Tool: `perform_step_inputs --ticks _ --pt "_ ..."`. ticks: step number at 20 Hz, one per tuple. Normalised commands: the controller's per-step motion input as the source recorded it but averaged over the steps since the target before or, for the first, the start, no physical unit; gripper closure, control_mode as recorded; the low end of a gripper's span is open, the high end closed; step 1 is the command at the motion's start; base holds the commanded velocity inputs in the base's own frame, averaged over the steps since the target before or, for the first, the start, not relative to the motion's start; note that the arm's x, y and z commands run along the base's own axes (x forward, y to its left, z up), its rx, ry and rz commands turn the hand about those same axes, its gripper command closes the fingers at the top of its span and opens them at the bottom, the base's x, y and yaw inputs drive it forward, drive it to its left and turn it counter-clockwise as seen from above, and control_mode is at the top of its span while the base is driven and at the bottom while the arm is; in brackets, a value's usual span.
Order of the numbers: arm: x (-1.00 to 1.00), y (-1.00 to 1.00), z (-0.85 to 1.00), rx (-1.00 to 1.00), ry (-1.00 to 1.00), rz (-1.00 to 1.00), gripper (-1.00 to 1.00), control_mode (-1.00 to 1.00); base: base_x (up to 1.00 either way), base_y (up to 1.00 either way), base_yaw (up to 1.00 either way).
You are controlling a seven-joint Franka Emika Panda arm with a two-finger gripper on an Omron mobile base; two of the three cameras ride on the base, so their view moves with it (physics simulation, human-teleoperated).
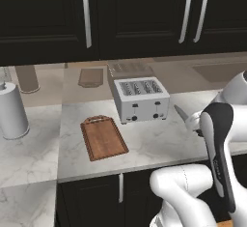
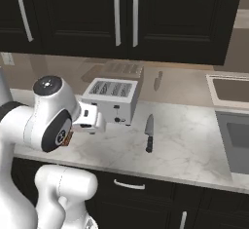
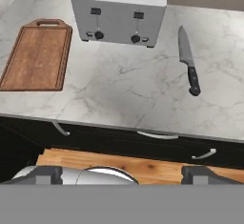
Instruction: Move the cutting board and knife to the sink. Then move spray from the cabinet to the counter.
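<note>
The reddish-brown cutting board (image 1: 103, 137) (image 3: 37, 54) lies flat on the marble counter (image 1: 159, 144) (image 3: 128, 85), left of the toaster, with its loop handle toward the wall. Right of the toaster lies the knife (image 2: 149, 134) (image 3: 188, 66), black handle toward the counter's front edge. My gripper (image 3: 123, 174) hovers in front of that edge, open, with nothing between its fingers, well short of both things. The grey sink (image 2: 222, 145) sits at the far right. The dark cabinet (image 1: 140, 13) (image 2: 170, 13) above has its doors shut, and the spray is hidden.
A white four-slot toaster (image 1: 140, 99) (image 2: 112, 99) stands between board and knife. A paper-towel roll (image 1: 12, 111) stands at the far left. Dark drawers with silver handles (image 3: 157, 135) run under the counter. My arm's elbow (image 1: 217, 134) covers the counter's right part in the left base view.
</note>
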Motion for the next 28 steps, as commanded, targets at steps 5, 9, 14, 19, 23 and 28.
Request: perform_step_inputs --ticks 5,9,14,19,23,28 --pt "0.04 -0.34 -0.44 -0.03 0.0 0.0 -1.0 -1.0 0.0 0.0 0.0" --pt "0.2 -0.33 -0.39 -0.01 0.0 0.0 -1.0 -1.0 0.0 0.0 0.0" --pt "0.33 -0.35 -0.37 0.0 0.0 0.0 -1.0 -1.0 0.0 0.0 0.0" --pt "0.38 -0.36 -0.28 0.0 0.02 0.0 -1.0 -1.0 0.0 0.0 0.0" --pt "0.36 -0.29 -0.2 0.0 0.1 0.0 -1.0 -1.0 0.0 0.0 0.0" --pt "0.4 -0.19 -0.17 0.0 0.07 0.0 -1.0 -1.0 0.0 0.0 0.0"
